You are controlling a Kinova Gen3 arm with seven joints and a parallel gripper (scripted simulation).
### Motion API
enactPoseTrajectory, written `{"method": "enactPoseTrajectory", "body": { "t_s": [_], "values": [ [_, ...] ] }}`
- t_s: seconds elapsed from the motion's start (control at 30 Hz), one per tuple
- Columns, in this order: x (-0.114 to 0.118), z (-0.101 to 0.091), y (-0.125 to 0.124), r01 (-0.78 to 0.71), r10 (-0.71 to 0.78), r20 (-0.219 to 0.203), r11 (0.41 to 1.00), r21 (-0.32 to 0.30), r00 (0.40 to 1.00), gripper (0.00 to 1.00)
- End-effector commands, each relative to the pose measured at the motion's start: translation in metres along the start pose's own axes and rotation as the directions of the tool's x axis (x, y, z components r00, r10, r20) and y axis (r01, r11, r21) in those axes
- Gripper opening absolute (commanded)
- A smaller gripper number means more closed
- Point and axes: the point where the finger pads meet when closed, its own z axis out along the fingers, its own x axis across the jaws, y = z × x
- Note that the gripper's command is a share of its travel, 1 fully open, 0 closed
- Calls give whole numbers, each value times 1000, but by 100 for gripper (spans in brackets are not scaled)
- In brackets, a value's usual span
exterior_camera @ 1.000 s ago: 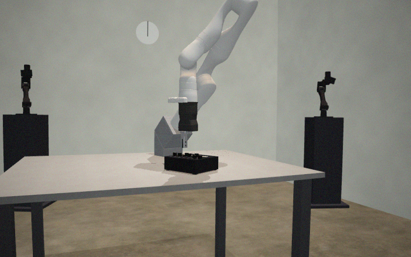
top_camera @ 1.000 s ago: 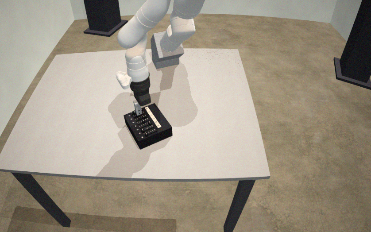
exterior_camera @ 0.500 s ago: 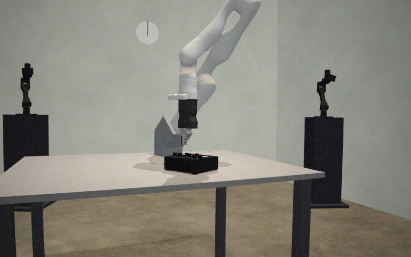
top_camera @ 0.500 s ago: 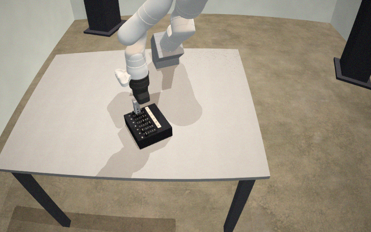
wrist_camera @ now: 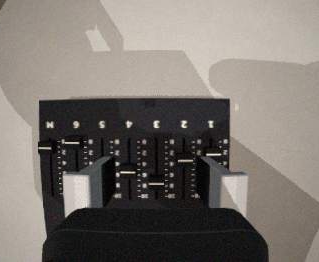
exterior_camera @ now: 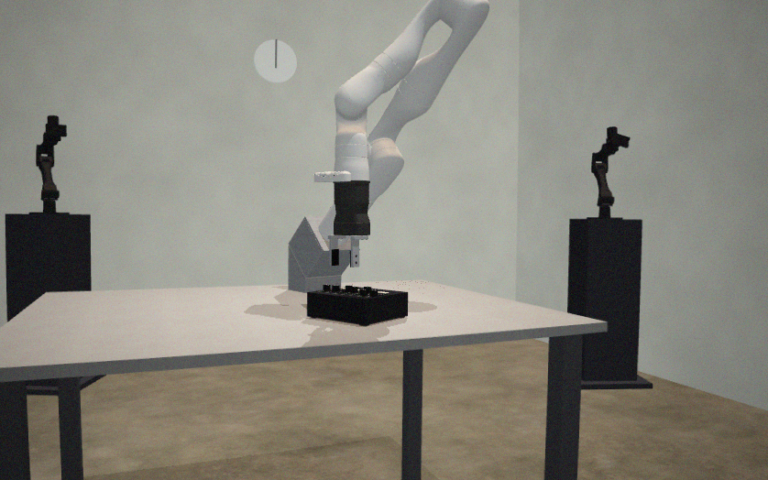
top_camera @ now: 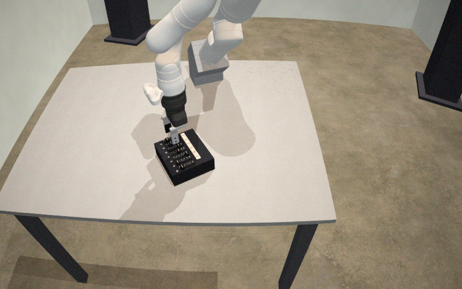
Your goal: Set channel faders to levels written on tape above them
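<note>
The black lighting desk [top_camera: 195, 172] [exterior_camera: 334, 307] [wrist_camera: 135, 111] stands flat on the table. My gripper [top_camera: 171, 137] [exterior_camera: 345, 265] [wrist_camera: 155, 174] is open and empty, its fingertips above the desk. In the wrist view, the master cap [wrist_camera: 45, 148] is near 1, the fader 6 cap [wrist_camera: 72, 143] near 0, the fader 4 cap [wrist_camera: 128, 172] between 5 and 6, the fader 3 cap [wrist_camera: 156, 184] near 8, the fader 2 cap [wrist_camera: 185, 160] between 3 and 4, and the fader 1 cap [wrist_camera: 213, 154] near 2. The left finger hides fader 5's cap. The tape [top_camera: 191, 145] is unreadable.
The table [top_camera: 261, 186] [exterior_camera: 196, 333] carries the desk and the arm's grey base block [top_camera: 208, 76] [exterior_camera: 309, 271] behind it. Dark pedestals [exterior_camera: 47, 256] [exterior_camera: 605, 298] with small black arms stand beyond the table on both sides.
</note>
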Motion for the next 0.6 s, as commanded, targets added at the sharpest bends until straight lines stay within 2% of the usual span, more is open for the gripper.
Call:
{"method": "enactPoseTrajectory", "body": {
  "t_s": [0.0, 0.1, 0.43, 0.57],
  "values": [
    [0, -11, -5, 2, -2, -3, 1000, 16, 1000, 100],
    [0, -14, -4, 2, -2, -3, 1000, 16, 1000, 100],
    [0, -57, -4, 2, -2, -3, 1000, 16, 1000, 100],
    [0, -68, -4, 2, -2, -3, 1000, 16, 1000, 100]
  ]
}}
